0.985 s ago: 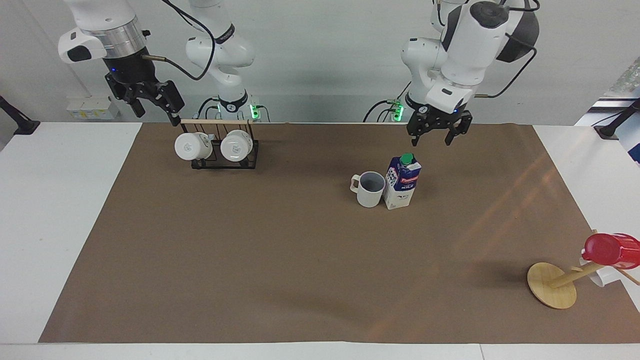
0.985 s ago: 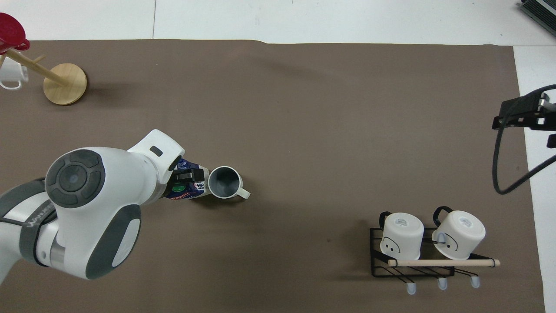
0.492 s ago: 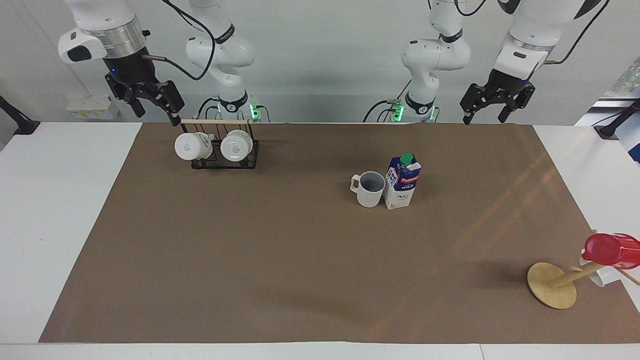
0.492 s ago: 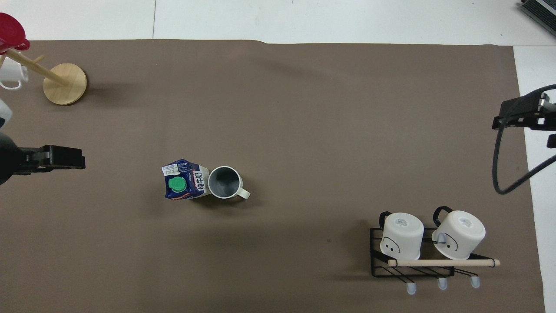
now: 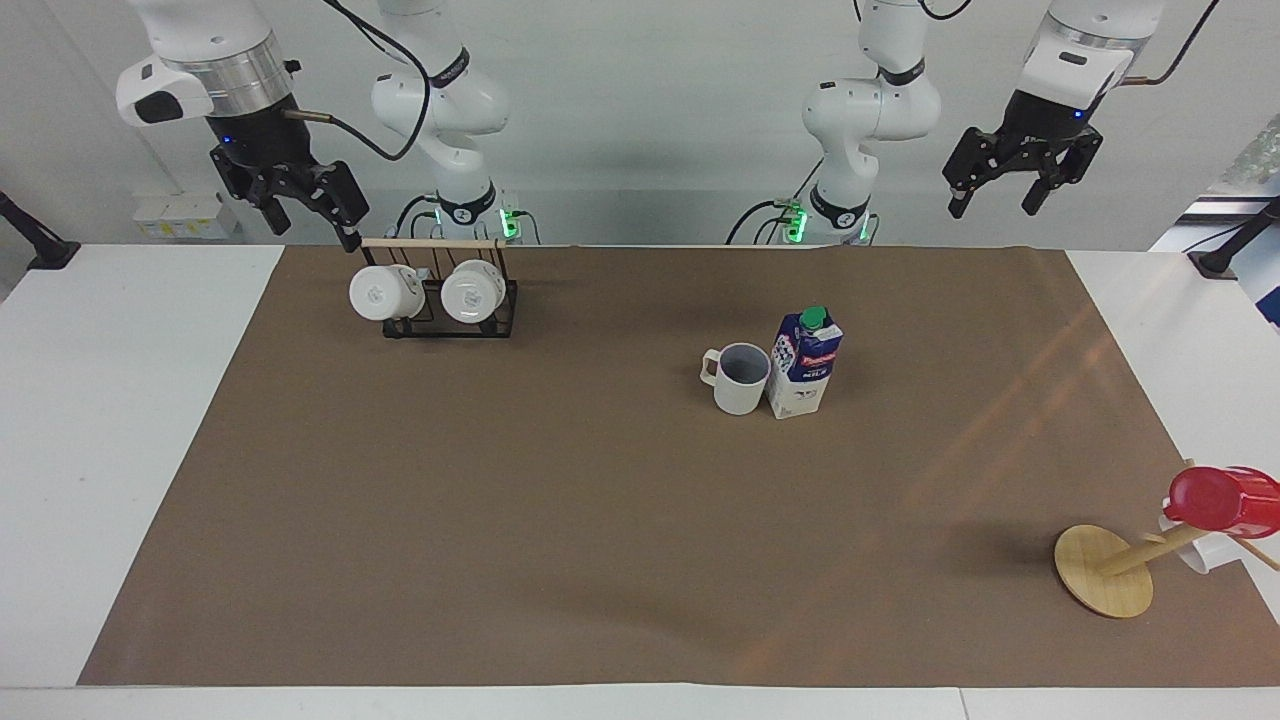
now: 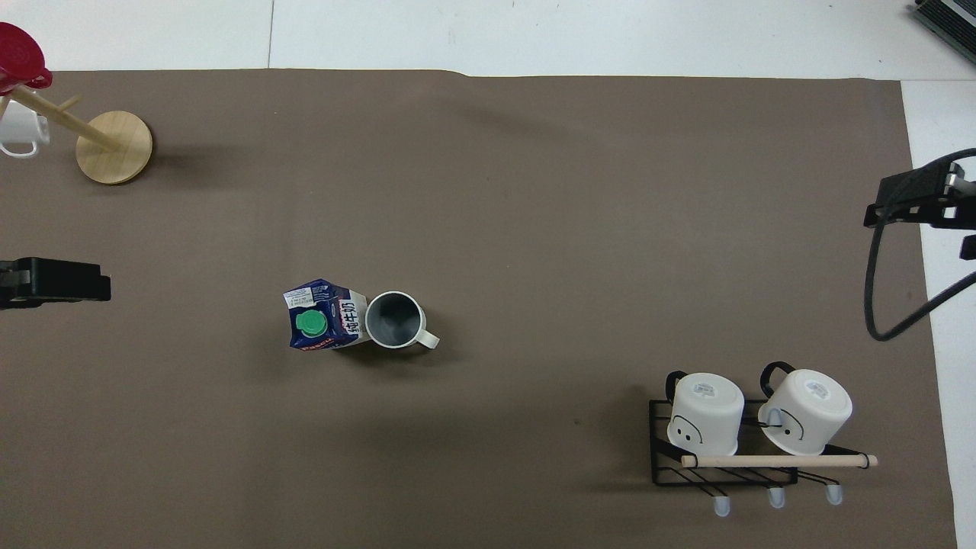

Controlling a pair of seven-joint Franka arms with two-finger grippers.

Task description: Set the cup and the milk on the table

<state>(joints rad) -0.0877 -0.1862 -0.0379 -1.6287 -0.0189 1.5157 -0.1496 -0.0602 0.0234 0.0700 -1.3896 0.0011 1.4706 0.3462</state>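
With milk (image 5: 806,363) upright touching cup (image 5: 740,378) on bench (image 5: 600,500), both tools raised w/ fingers apart: left tool (image 5: 1021,180), right tool (image 5: 296,208).

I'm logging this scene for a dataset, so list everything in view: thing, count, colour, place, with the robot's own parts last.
cup: 1, off-white with grey-blue inside, upright mid-table, beside the milk.
milk: 1, dark blue and white carton, green cap, upright on the sheet.
table: 1, white, under a brown sheet.
wire rack: 1, black with a wooden bar, at the right arm's end, near the robots.
white mugs: 2, on their sides on the rack.
wooden stand: 1, light wood, at the left arm's end, farthest from the robots.
red cup: 1, glossy, on the stand.
left hand: 1, black, raised, open, empty.
right hand: 1, black, raised well away from the rack, open, empty.
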